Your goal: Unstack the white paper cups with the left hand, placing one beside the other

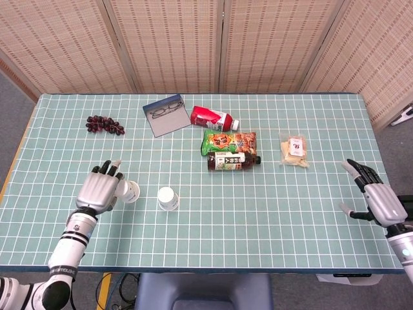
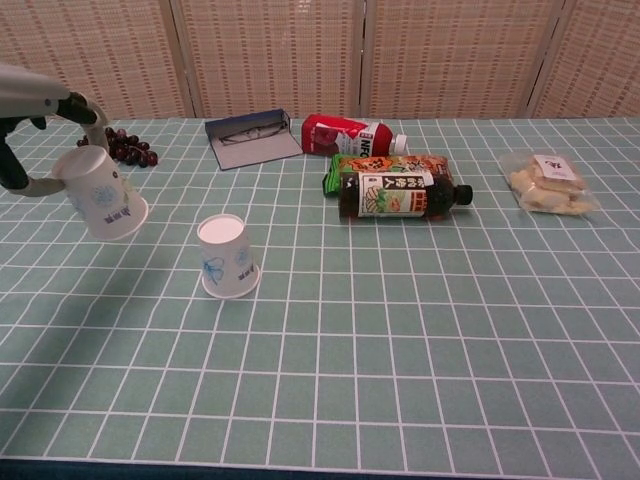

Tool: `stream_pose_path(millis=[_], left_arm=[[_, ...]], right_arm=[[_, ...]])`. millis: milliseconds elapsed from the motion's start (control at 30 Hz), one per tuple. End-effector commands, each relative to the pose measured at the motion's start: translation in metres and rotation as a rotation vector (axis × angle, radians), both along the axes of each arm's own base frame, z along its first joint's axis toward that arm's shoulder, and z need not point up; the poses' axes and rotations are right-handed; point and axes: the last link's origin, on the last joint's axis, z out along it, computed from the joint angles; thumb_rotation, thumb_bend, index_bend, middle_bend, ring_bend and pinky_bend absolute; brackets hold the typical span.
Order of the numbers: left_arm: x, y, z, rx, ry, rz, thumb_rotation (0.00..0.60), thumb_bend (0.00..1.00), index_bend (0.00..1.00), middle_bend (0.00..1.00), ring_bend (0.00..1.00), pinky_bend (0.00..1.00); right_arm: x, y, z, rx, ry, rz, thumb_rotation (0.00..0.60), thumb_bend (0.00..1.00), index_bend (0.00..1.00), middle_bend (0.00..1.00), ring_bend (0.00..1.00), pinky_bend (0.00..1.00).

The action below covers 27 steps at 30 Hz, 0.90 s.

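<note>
One white paper cup [image 1: 168,198] [image 2: 227,256] stands upside down on the green checked table, left of centre. My left hand [image 1: 99,189] [image 2: 35,135] holds the second white paper cup [image 1: 129,191] [image 2: 100,194] tilted, mouth down, to the left of the standing cup and apart from it. Whether the held cup touches the table I cannot tell. My right hand [image 1: 376,200] hovers open at the table's right edge, seen only in the head view.
Dark grapes [image 1: 105,124] lie at the back left. A blue glasses case [image 1: 166,115], a red bottle [image 1: 211,118], a green snack bag [image 1: 228,141], a dark bottle [image 1: 232,161] and a bagged snack [image 1: 294,150] lie across the middle and right.
</note>
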Motion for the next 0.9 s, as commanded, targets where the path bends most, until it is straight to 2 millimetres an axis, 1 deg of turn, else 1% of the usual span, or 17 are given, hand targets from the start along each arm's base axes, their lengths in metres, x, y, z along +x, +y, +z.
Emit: stream_pose_path(millis=[33,200,567,900], left_arm=[[-0.013,0.001,0.001,-0.006,-0.013,0.014,0.600,0.41,0.38,0.07,0.05,0.17],[-0.021,0.003,-0.007,-0.027,-0.040,0.016,0.600,0.41,0.38,0.07,0.05,0.17],[-0.047,0.009,-0.027,-0.060,-0.084,0.060,0.600,0.41,0.38,0.07,0.05,0.17],[-0.055,0.013,-0.039,-0.088,-0.110,0.058,0.600,0.41,0.38,0.07,0.05,0.17]], right_arm=[[0.001,-0.001,-0.002,0.003,0.002,-0.001,0.600,0.25,0.00,0.00,0.00,0.00],[0.001,0.000,-0.004,0.012,0.008,0.001,0.600,0.25,0.00,0.00,0.00,0.00],[0.001,0.000,-0.003,0.016,0.004,0.006,0.600,0.25,0.00,0.00,0.00,0.00],[0.002,0.001,-0.002,0.015,0.001,0.010,0.600,0.25,0.00,0.00,0.00,0.00]])
